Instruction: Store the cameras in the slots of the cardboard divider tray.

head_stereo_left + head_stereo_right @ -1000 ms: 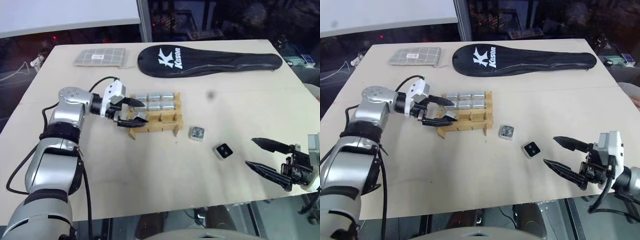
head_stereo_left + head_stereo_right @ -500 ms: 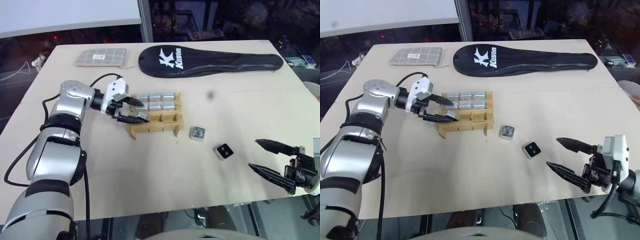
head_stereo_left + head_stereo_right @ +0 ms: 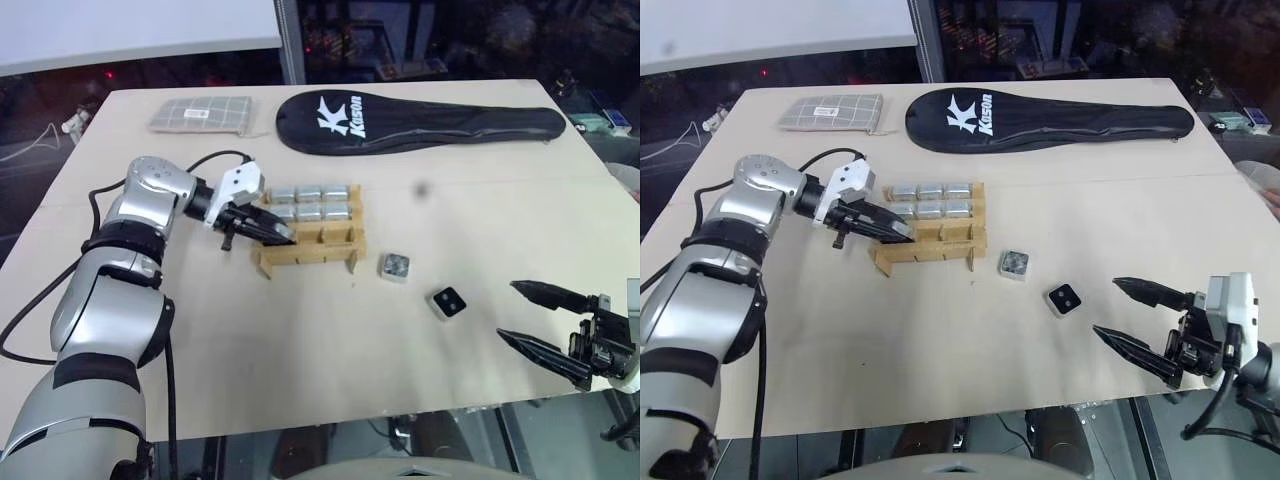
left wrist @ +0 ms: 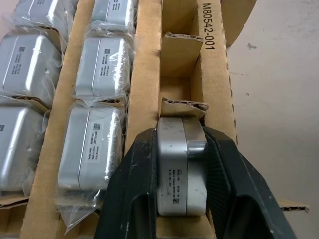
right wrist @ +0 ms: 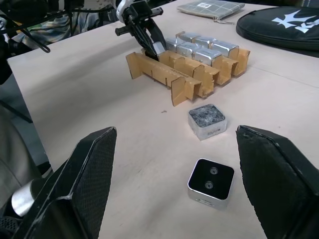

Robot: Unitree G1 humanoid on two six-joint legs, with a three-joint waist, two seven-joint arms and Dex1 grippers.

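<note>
the left pincer [image 4: 182,164] is clamped on a small silvery-grey square camera [image 4: 180,172], one black finger on each flat side, and the camera sits in the end slot of the tan cardboard divider tray's [image 3: 330,256] near row — the end toward the counter's left edge. from the wrist view the camera stands on edge with its long side running along that row, a cardboard cross-strip just ahead of it, so it looks seated or close to it. wrapped silver cameras [image 3: 312,202] fill the rows on the tray's far side.

two loose cameras lie on the counter [image 3: 300,350] just right of the tray: a grey-topped square block [image 3: 394,266] near the tray's right end, and a white-cased camera with a black face [image 3: 449,301] beyond it, toward the near right corner. the right pincer [image 3: 545,322] hovers there with its jaws spread and nothing between them — it is much the nearer arm to the black-faced one, which lies just ahead and to its left.
</note>
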